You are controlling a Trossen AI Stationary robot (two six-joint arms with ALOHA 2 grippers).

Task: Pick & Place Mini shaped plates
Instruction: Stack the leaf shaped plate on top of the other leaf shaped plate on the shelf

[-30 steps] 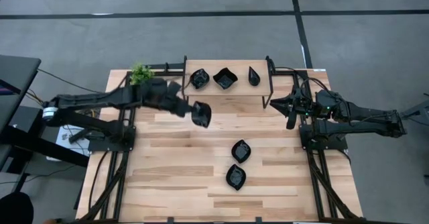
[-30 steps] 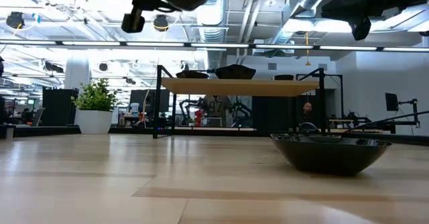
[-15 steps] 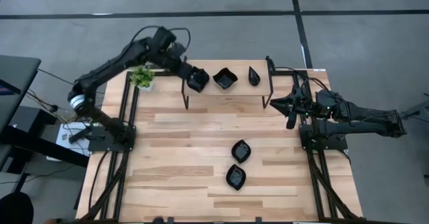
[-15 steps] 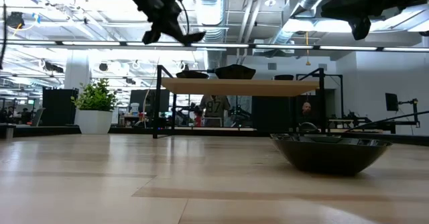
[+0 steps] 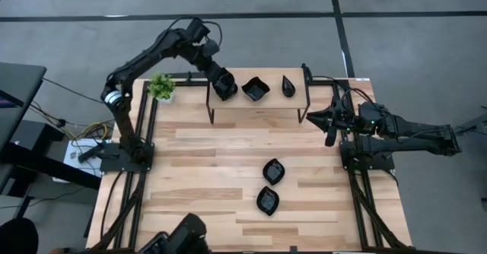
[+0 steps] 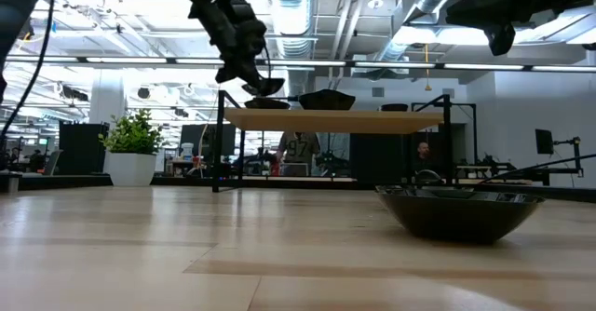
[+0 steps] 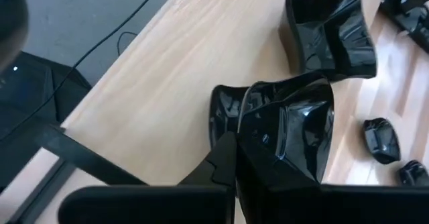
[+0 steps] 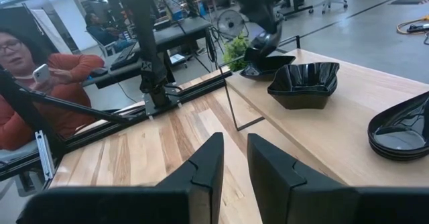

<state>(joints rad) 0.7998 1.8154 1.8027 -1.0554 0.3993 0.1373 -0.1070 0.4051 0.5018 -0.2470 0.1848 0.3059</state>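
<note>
A raised wooden shelf point(image 5: 259, 103) stands at the table's far side. On it sit a wavy-edged square black plate point(image 5: 255, 89) and a teardrop-shaped plate point(image 5: 288, 86). My left gripper point(image 5: 218, 77) is over the shelf's left end, shut on another glossy black plate point(image 7: 295, 127). That plate hangs just above a plate lying on the shelf point(image 7: 223, 110); whether the two touch, I cannot tell. Two more black plates point(image 5: 273, 171) point(image 5: 267, 201) lie on the table. My right gripper point(image 5: 329, 129) waits open at the table's right side, holding nothing. My left gripper holds the black plate by its rim point(image 7: 258, 158), on the side nearest the wrist. Both fingers show, closed on the plate's rim. The fingers slant down from the table's left. The plate is tilted, above the shelf's left end.
A small green plant point(image 5: 160, 87) in a white pot stands left of the shelf. The shelf's black frame posts point(image 5: 211, 109) rise from the table. A dark object point(image 5: 183, 235) shows at the near edge. A person point(image 8: 27, 83) sits beyond the table.
My left gripper has swung from above the table's left middle toward the far edge, to the shelf's left end, rolling and tipping downward. The black plate has stayed in its grip and now hangs over the leftmost plate on the shelf.
</note>
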